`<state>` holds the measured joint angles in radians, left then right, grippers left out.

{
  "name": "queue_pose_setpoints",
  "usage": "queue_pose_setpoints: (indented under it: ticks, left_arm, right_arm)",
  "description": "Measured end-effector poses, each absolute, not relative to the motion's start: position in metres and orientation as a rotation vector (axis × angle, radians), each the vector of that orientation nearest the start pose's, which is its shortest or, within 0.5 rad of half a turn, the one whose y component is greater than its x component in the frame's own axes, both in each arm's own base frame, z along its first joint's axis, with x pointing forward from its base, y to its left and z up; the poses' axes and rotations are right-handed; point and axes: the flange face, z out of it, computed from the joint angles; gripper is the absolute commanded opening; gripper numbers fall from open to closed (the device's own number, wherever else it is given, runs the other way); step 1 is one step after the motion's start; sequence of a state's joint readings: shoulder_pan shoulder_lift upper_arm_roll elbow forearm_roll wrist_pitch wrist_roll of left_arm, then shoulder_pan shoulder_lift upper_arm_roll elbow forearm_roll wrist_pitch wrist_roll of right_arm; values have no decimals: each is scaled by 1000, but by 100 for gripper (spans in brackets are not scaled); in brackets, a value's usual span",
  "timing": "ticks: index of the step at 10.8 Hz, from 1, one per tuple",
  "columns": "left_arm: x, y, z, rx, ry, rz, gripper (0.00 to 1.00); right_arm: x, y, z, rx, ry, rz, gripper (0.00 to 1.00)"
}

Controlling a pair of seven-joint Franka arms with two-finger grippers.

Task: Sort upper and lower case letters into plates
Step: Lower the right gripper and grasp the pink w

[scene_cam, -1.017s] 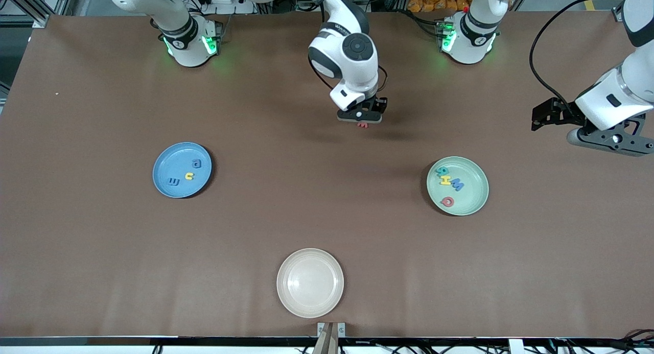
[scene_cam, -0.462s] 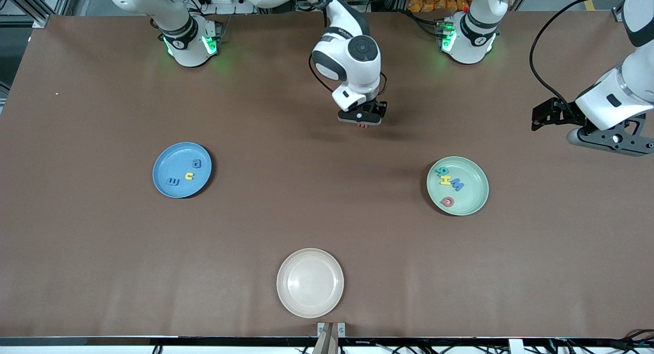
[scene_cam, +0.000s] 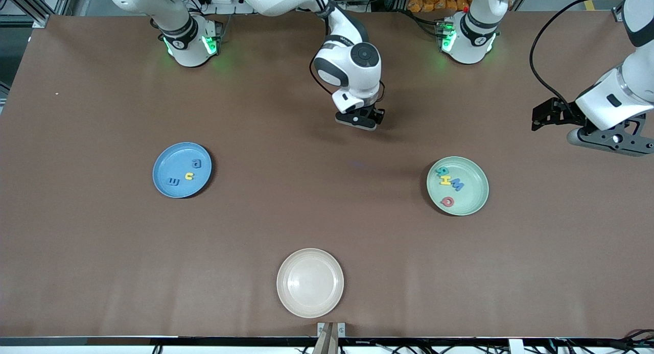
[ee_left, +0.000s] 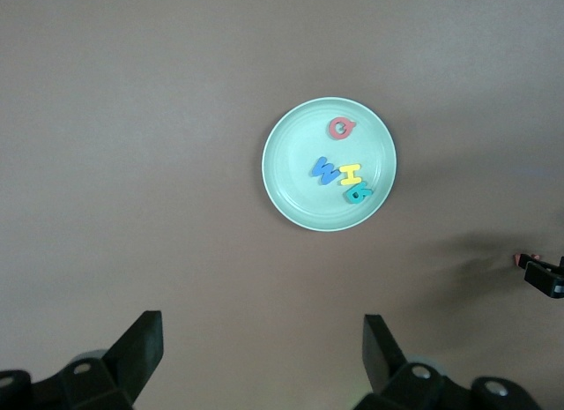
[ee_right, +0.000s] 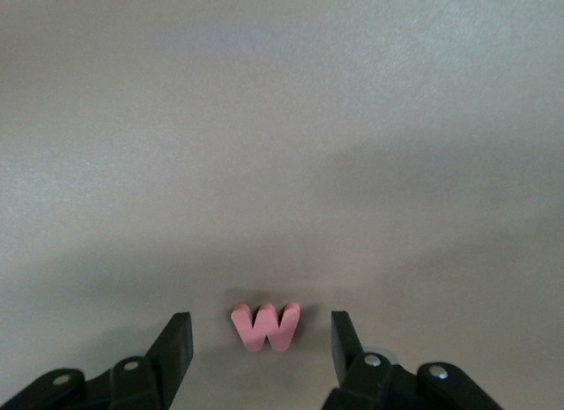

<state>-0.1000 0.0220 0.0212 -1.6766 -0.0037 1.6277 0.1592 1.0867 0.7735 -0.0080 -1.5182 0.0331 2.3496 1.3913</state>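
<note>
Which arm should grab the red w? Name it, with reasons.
Right. The right gripper hangs directly over the red w, open fingers straddling it. The left gripper waits, open, high above the mint green plate, well away from it.

Bare table lies between blue plate and mint plate.

Right arm reaches from its base toward the desk's middle, wrist bent downward. Right gripper hangs low over bare desk, fingers parted with a gap between them. Left arm waits at its own end of the desk, left gripper raised, fingers spread wide, holding nothing.
</note>
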Motion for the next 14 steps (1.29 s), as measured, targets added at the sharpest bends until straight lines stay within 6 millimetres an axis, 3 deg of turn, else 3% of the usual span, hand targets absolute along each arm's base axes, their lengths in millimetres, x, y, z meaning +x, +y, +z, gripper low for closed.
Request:
queue_pose_setpoints:
  ticks: [4, 14]
  left_arm:
    - [559, -45, 567, -3124, 373, 111, 100]
    - [559, -45, 567, -3124, 373, 111, 100]
  right_arm:
    - [327, 648, 204, -3046, 494, -83, 70]
    - [323, 646, 182, -3100, 459, -108, 67]
